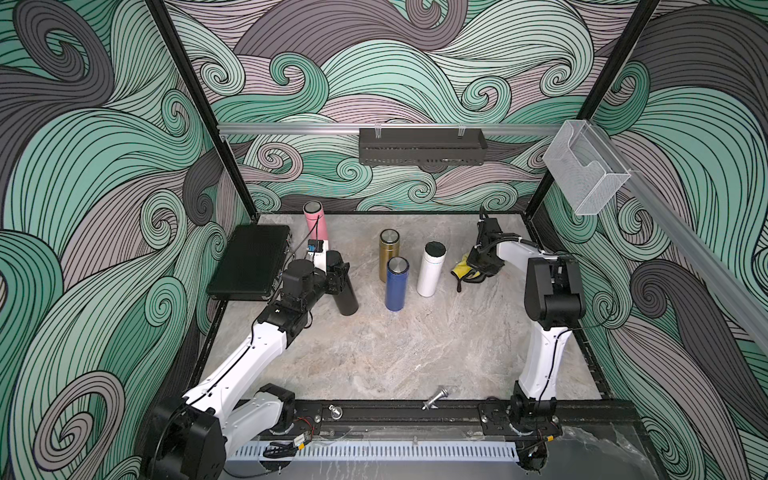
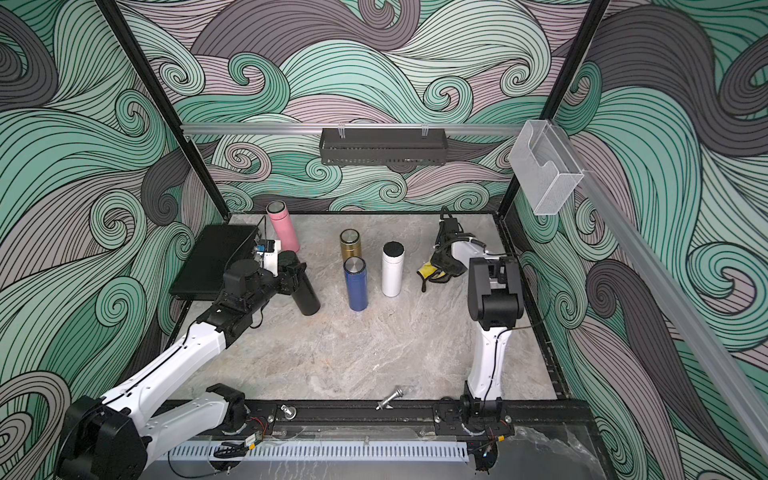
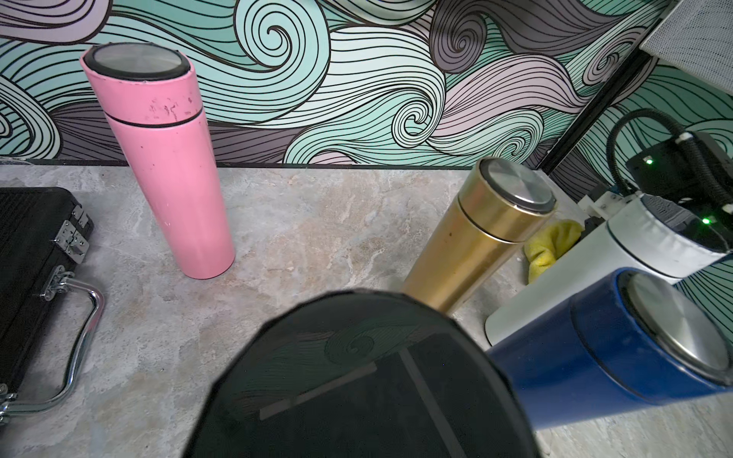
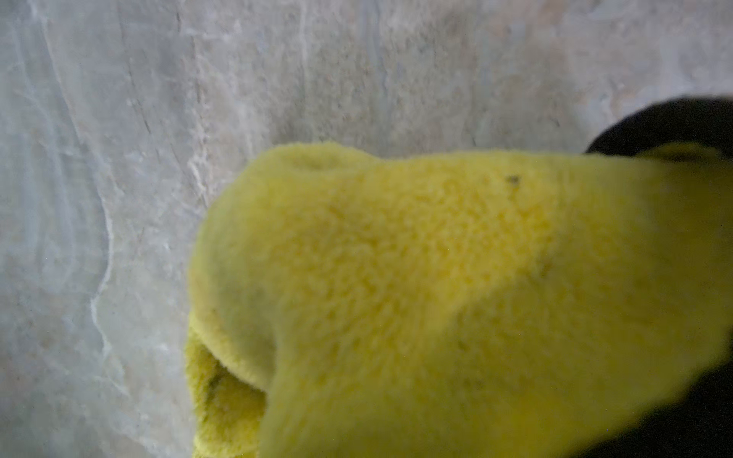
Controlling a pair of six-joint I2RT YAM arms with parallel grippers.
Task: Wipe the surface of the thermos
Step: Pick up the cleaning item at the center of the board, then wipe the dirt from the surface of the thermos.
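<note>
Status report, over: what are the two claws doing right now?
Left gripper shut on black cylindrical thermos. Right gripper shut on fluffy yellow cloth. White thermos and blue thermos stand between them.

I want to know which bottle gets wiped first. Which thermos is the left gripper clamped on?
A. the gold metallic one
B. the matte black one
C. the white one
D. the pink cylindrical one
B: in both top views the left gripper is closed around the upper part of the tilted matte black cylindrical thermos, while the pink thermos, gold thermos and white thermos stand apart from it.
</note>
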